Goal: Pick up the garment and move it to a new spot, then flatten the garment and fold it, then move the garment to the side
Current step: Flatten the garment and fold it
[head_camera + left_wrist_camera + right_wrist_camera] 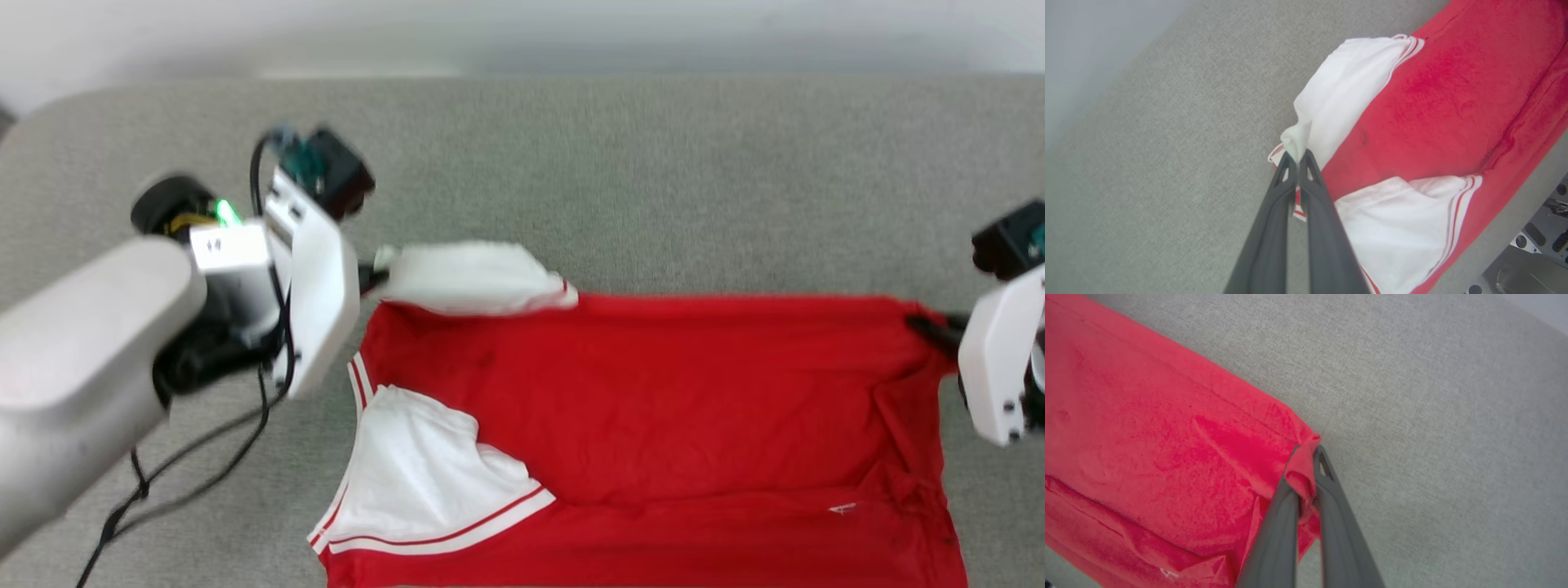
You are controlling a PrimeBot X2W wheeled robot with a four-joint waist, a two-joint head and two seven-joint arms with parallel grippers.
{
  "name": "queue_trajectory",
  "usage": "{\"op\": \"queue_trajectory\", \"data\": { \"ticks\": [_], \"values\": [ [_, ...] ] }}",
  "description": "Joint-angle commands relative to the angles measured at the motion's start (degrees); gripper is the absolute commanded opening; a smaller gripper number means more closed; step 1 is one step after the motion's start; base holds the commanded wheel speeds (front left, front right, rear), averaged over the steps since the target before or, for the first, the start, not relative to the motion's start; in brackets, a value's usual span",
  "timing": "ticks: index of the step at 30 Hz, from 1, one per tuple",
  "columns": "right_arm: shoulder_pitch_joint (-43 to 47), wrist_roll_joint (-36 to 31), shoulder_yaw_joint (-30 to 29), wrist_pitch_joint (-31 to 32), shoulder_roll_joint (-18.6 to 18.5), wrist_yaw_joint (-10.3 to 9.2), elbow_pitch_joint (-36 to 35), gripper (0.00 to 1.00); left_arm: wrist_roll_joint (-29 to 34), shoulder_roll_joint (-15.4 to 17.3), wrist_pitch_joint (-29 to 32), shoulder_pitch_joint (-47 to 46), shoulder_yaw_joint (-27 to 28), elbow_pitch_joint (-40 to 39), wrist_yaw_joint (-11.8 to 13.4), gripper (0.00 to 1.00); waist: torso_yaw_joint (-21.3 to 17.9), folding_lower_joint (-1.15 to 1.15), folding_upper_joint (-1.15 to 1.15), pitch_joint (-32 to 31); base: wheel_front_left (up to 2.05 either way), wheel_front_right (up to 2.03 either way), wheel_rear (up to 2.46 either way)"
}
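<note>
1. Found the red shirt spread left to right across the gray desk, wrinkled toward its right end.
2. Pinched the tip of the far white sleeve in the left hand, pressed together on the cloth and lifting it slightly.
3. Pinched the far right corner of the red cloth in the right hand, likewise clamped tight.
4. Saw the near white sleeve lying folded onto the red body, striped trim showing.

Grey woven surface (finely textured), pale wall beyond
</note>
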Motion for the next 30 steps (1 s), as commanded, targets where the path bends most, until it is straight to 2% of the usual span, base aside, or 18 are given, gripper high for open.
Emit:
{"op": "queue_trajectory", "data": {
  "ticks": [1, 8, 14, 21, 27, 28, 29, 30],
  "values": [
    [2.3, 0.4, -0.2, -0.9, -0.5, -0.03, -0.3, 0.00, -0.5, 1.0, -0.7, 2.4, -0.3, -1.3, 0.7, 0.00, 0.7, 0.01, 0.00, -2.6, 0.00, 0.00, 0.00],
    [11.5, 1.3, -1.8, -4.2, -1.3, -0.03, -1.9, 0.00, -1.9, 5.6, -2.9, 12.1, -1.8, -7.9, 3.7, 0.00, 1.0, 0.01, 0.00, -6.1, 0.00, 0.00, 0.00],
    [19.5, 1.9, -4.0, -6.0, -1.9, -0.04, -3.8, 0.00, -2.5, 7.4, -4.5, 20.1, -2.8, -10.6, 6.1, 0.00, 1.3, 0.01, 0.00, -6.1, 0.00, 0.00, 0.00],
    [25.3, 0.9, -5.2, -5.4, -0.5, -0.04, -4.1, 0.00, -3.8, 6.7, -7.8, 27.7, -3.2, -9.1, 7.6, 0.00, 0.7, 0.01, 0.00, -4.0, 0.00, 0.00, 0.00],
    [27.5, -0.3, -5.2, -5.4, 2.1, -0.03, -2.2, 0.00, -4.3, 4.7, -10.1, 30.7, -3.1, -5.1, 7.1, 0.00, 0.6, 0.01, 0.00, -3.3, 0.00, 0.00, 0.00],
    [27.4, -0.4, -5.6, -5.7, 2.3, -0.03, -2.1, 0.36, -3.8, 4.5, -11.0, 30.9, -2.9, -4.7, 7.2, 0.72, 0.6, 0.01, 0.00, -3.5, 0.00, 0.00, 0.00],
    [27.3, -0.8, -6.0, -6.3, 2.3, -0.03, -2.4, 1.00, -3.6, 4.4, -11.9, 30.9, -2.7, -4.5, 7.4, 1.00, 0.6, 0.01, 0.00, -3.8, 0.00, 0.00, 0.00],
    [27.2, -1.3, -6.6, -6.9, 1.9, -0.04, -2.9, 1.00, -3.4, 4.4, -12.9, 31.0, -2.3, -4.5, 7.7, 1.00, 0.6, 0.01, 0.00, -4.2, 0.00, 0.00, 0.00]
  ]
}}
